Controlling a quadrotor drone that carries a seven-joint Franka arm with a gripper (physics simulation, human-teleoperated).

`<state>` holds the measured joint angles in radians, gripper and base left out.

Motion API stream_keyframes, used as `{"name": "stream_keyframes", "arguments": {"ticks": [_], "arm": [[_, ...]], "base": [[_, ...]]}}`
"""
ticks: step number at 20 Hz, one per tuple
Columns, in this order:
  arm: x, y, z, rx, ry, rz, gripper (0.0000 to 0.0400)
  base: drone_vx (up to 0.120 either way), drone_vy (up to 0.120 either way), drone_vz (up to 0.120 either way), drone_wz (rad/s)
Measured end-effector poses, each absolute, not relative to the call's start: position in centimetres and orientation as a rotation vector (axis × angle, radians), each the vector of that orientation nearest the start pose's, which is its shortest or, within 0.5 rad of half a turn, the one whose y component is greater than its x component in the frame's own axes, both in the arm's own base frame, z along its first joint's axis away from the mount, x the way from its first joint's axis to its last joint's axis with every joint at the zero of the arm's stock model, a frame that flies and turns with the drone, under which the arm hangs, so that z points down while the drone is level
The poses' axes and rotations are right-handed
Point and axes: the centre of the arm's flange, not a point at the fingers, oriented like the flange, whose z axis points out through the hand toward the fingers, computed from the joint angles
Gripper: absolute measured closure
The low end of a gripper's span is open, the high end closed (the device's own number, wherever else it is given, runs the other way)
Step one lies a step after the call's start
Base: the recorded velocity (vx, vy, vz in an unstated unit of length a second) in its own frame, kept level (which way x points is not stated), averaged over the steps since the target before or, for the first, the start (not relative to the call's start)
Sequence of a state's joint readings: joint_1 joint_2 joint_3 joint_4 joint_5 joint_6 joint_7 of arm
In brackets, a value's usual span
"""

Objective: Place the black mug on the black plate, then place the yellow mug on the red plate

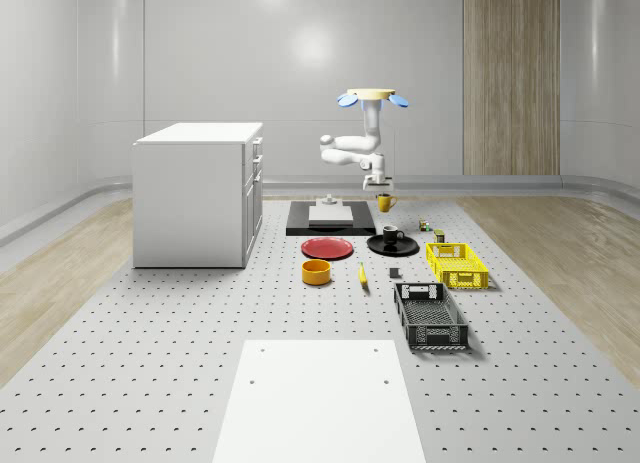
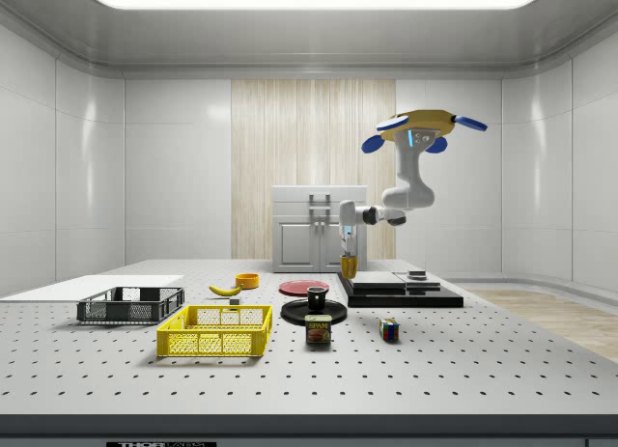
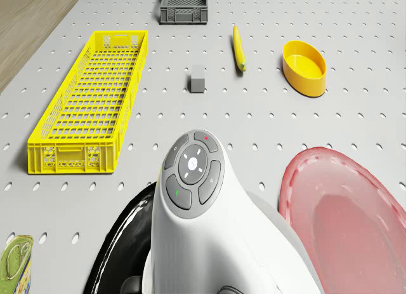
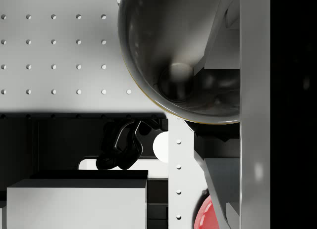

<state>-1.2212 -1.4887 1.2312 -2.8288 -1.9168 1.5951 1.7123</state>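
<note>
The drone [image 1: 372, 98] hovers over the table's [image 1: 150, 383] far end, its gripper [image 1: 382, 190] pinching the yellow mug [image 1: 386, 202] aloft. The black mug [image 1: 390, 234] sits on the black plate [image 1: 375, 246]. A sway or weak rim grip could drop the mug short of the red plate [image 1: 327, 248].

1. "SPAM" is read on the can [image 2: 319, 330] standing on the table [image 2: 483, 370], by the yellow crate's corner
2. "THORLABS" is read on the table's front edge
</note>
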Motion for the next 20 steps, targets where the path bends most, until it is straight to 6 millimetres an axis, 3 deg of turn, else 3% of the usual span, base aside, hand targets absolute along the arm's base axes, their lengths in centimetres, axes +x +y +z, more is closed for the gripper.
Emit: {"name": "stream_keyframes", "arguments": {"ticks": [20], "arm": [[31.08, -1.0, 53.07, 0.001, -0.002, 0.786, 0.029]], "base": [[0.12, -0.12, 0.0, 0.0]]}}
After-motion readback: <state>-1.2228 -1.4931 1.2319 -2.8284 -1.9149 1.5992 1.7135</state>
